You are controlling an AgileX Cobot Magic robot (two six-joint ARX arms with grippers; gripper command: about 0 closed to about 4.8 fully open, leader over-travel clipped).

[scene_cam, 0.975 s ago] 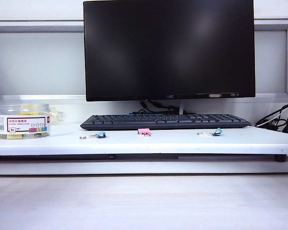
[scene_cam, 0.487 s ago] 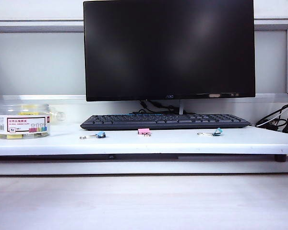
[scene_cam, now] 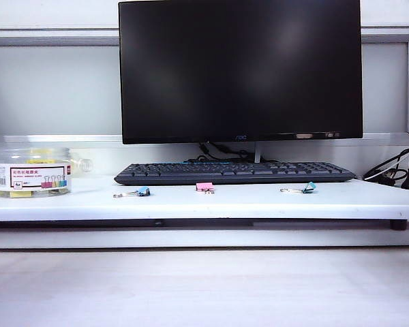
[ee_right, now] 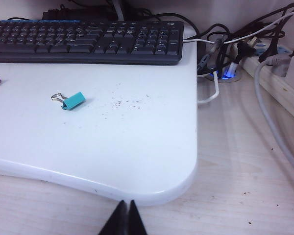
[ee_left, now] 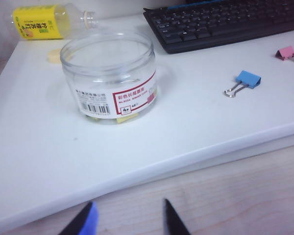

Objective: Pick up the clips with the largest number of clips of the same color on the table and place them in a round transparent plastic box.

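Note:
The round transparent plastic box (ee_left: 108,73) stands lidless at the left end of the white board (scene_cam: 259,201); in the exterior view the box (scene_cam: 31,172) shows its label. Yellow clips (ee_left: 125,116) lie at its bottom, partly hidden behind the label. No yellow clip lies loose on the board. My left gripper (ee_left: 128,201) hovers over the wooden table, short of the board's front edge and the box, open and empty. My right gripper (ee_right: 126,201) is shut with nothing in it, just off the board's rounded right corner. Neither arm appears in the exterior view.
A blue clip (ee_left: 248,79), a pink clip (ee_left: 286,52) and a teal clip (ee_right: 74,100) lie along the board in front of the black keyboard (scene_cam: 232,172). A yellow bottle (ee_left: 39,28) lies behind the box. Cables and a power strip (ee_right: 264,58) crowd the right.

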